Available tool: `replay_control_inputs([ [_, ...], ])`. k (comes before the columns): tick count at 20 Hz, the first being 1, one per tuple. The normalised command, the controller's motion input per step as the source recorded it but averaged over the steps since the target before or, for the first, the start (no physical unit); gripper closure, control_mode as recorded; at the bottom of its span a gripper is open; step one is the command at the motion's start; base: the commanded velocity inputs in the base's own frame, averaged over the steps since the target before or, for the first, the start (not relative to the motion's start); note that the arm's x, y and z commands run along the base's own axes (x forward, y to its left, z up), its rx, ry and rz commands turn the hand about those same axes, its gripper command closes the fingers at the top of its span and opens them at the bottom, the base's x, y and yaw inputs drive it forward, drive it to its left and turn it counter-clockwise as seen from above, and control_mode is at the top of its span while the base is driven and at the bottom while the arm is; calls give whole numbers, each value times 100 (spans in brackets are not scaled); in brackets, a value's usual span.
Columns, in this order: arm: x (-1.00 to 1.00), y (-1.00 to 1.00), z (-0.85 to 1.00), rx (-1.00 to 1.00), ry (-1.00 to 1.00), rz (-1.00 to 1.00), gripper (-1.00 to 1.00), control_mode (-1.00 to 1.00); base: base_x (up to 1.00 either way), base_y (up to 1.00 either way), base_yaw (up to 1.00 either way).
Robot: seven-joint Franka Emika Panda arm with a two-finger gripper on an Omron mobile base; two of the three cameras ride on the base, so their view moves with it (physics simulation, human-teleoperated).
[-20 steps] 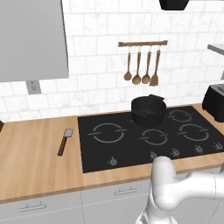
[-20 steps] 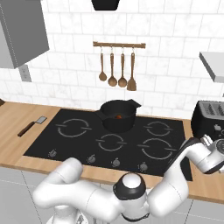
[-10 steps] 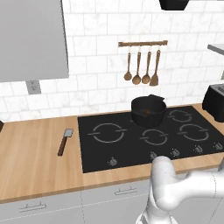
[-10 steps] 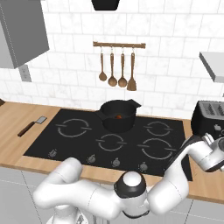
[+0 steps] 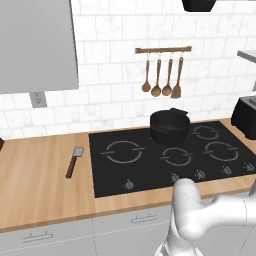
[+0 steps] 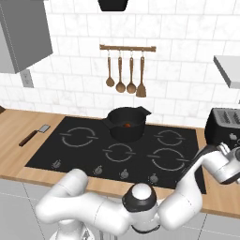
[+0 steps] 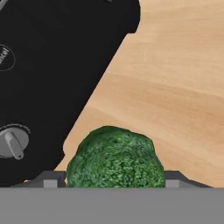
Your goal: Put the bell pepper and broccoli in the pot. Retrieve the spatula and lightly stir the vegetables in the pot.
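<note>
The broccoli point(image 7: 114, 158), a bright green lump, lies on the wooden counter point(image 7: 175, 78) right beside a black toaster point(image 7: 52, 78). My gripper point(image 7: 111, 180) is shut on the broccoli, and its two fingertips point(image 7: 49, 180) press on the broccoli's sides. The black pot point(image 5: 170, 127) point(image 6: 125, 124) stands on a rear burner of the cooktop. The red-orange bell pepper point(image 5: 169, 128) point(image 6: 127, 124) lies inside the pot. The spatula point(image 5: 74, 161) point(image 6: 33, 135), with its grey blade and dark handle, lies on the counter left of the cooktop.
The toaster point(image 6: 224, 126) stands on the counter right of the black cooktop point(image 5: 150, 165), close to my hand. Wooden spoons and a turner point(image 5: 162, 75) hang on a wall rail above the pot. My arm's wrist point(image 6: 229, 166) reaches to the far right.
</note>
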Motion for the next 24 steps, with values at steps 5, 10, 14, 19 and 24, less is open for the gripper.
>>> replay_control_inputs([
  [5, -56, 5, 1, 0, 0, 0, 100, -100, 0, 0, 0],
  [10, -68, 27, 21, -2, 0, 0, 100, -100, 0, 0, 0],
  [14, -41, 59, 64, -12, 0, 3, 100, -100, 0, 0, 0],
  [19, -35, 84, 71, -14, -1, 14, 100, -100, 0, 0, 0],
  [24, -52, 100, 52, -14, 0, 16, 100, -100, 0, 0, 0],
])
